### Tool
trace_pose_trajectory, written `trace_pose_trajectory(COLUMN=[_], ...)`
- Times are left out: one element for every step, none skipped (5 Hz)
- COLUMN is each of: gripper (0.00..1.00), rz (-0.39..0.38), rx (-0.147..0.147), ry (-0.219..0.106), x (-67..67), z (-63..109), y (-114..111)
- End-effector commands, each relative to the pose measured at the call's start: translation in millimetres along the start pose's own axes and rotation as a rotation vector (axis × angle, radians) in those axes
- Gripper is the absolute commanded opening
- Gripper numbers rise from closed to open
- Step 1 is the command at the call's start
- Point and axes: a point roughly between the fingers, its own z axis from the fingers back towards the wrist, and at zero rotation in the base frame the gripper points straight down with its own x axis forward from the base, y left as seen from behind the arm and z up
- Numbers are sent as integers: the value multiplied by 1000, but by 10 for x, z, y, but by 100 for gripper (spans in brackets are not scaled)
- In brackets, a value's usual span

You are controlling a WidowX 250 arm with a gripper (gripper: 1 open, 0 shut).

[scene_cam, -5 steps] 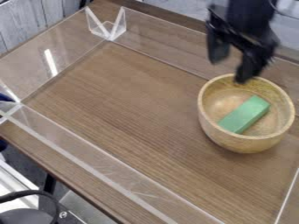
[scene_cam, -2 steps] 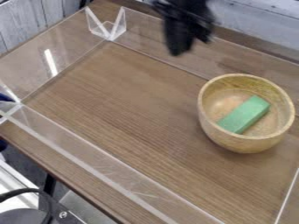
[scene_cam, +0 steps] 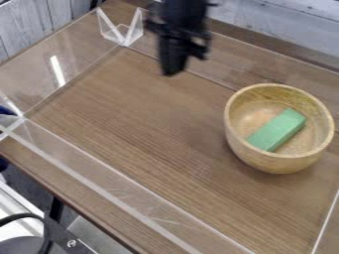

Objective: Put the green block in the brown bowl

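Green block (scene_cam: 277, 131): long, slim, rectangular, plain green, flat faces with straight edges. It is seated in the brown bowl (scene_cam: 280, 129), lying flat-ish and set diagonally across the pale inside, toward the right side of the bench (scene_cam: 146, 139). One end is pointed at the far right part of the wall, the other at the near left. The block is fully contained within the rim; the bowl is round, thick-walled, light brown, and much wider than the block.

End effector (scene_cam: 172, 67): shut, nothing seen held (it is badly blurred, so fine detail on the fingers can't be made out). It is located over the far half of the bench, left of the bowl in the view and well apart from it. Neither block nor bowl is touched by it.
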Motion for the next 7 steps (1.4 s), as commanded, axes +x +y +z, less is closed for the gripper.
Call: trace_pose_trajectory(gripper=[0,0,0,0,0,0,0], rz=[6,8,-111,-231,-207,-239,-281], rx=[15,12,55,99,116,128,140], ry=[-35,-27,-11,5,17,35,44], x=[-218,-452,-249,-51,-233,-390,-460], z=[68,25,22,13,-96,-303,-442], y=[293,565,233,-106,106,87,29])
